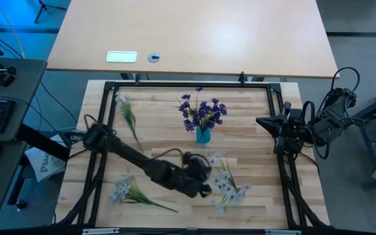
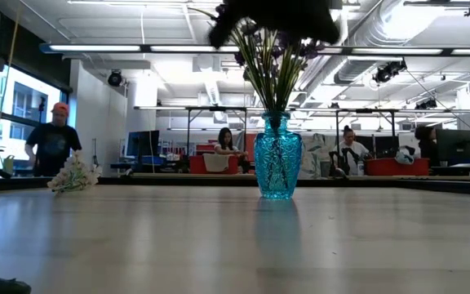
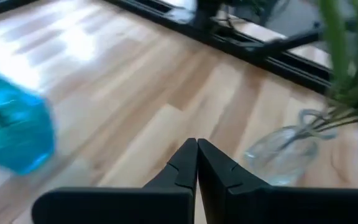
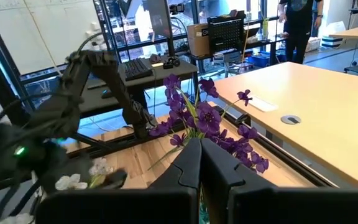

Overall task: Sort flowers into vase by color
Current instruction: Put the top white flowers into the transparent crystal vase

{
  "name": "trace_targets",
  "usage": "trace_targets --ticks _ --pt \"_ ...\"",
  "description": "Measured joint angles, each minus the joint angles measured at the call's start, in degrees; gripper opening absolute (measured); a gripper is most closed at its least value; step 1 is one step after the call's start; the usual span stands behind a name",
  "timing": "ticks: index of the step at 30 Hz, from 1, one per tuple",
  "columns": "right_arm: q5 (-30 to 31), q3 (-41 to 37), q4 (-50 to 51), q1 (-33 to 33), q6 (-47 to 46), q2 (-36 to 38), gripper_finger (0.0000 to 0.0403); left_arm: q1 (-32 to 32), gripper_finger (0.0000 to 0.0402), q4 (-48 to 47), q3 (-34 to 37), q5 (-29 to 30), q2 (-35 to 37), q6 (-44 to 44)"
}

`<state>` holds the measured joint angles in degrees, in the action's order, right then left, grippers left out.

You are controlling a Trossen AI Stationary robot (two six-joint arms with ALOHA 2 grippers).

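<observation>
A blue glass vase (image 1: 203, 136) (image 2: 277, 163) (image 3: 11, 134) stands mid-table and holds dark purple flowers (image 1: 202, 112) (image 4: 197, 121). A clear glass vase (image 3: 281, 155) holds pale white flowers (image 1: 229, 187) by their green stems. One pale sprig (image 1: 126, 111) lies flat near the far left corner. A pale bunch (image 1: 126, 190) (image 2: 73, 175) lies near the near left edge. My left gripper (image 1: 209, 175) (image 3: 197, 152) hovers shut and empty between the two vases. My right gripper (image 1: 261, 122) (image 4: 200, 149) waits shut at the right edge, pointing at the blue vase.
A black frame rail (image 1: 103, 88) borders the wooden board on all sides. A second, pale table (image 1: 188, 32) lies beyond the far rail. In the low view, people and desks show in the room behind. Bare wood lies between the blue vase and the left rail.
</observation>
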<state>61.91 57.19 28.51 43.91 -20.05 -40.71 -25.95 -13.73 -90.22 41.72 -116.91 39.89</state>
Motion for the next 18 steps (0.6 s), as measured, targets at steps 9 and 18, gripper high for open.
trace_targets --ticks 9,18 --pt "-2.7 0.0 0.6 0.0 -0.6 0.0 0.0 -4.2 0.0 0.3 26.7 4.2 23.9 9.3" --pt "-2.0 0.0 2.0 -0.1 -5.3 -0.3 0.0 -3.1 0.0 -26.7 44.7 -0.3 45.6 42.8"
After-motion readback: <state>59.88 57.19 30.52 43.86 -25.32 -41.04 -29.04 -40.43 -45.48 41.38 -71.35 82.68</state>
